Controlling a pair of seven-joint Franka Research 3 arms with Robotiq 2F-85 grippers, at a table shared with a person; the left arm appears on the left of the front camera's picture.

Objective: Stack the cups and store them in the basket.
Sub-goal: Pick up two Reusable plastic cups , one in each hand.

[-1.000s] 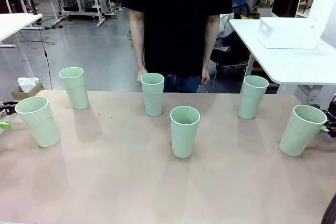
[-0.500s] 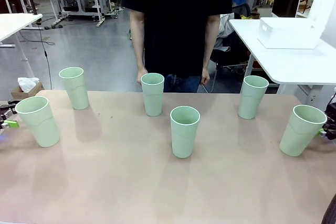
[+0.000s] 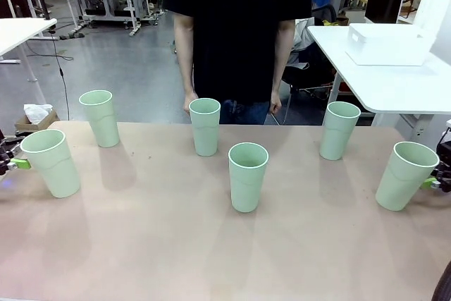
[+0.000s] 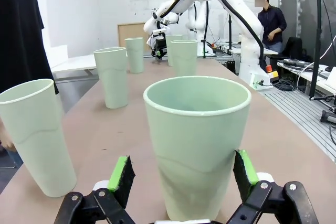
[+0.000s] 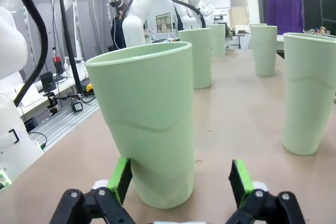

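As both arms slide in from table ends, left gripper [image 3: 10, 164] now has far-left cup [image 3: 51, 162] between spread jaws. Right gripper [image 3: 437, 182] same with far-right cup [image 3: 406, 174]. No squeeze yet. Between them, four more cups [image 3: 248, 176] stand apart on table [image 3: 141, 244]. Grab looks next; stacking not begun.

Six tapered, pale mint-green cups stood upright and unstacked on the surface [image 3: 141, 244]; the leftmost cup [image 3: 49, 163] and rightmost cup [image 3: 405, 174] were near its ends; the centre cup [image 3: 248, 176] stood in front. Along the far edge, well apart, were the back-left cup [image 3: 100, 118], back-middle cup [image 3: 205, 126] and back-right cup [image 3: 338, 130].
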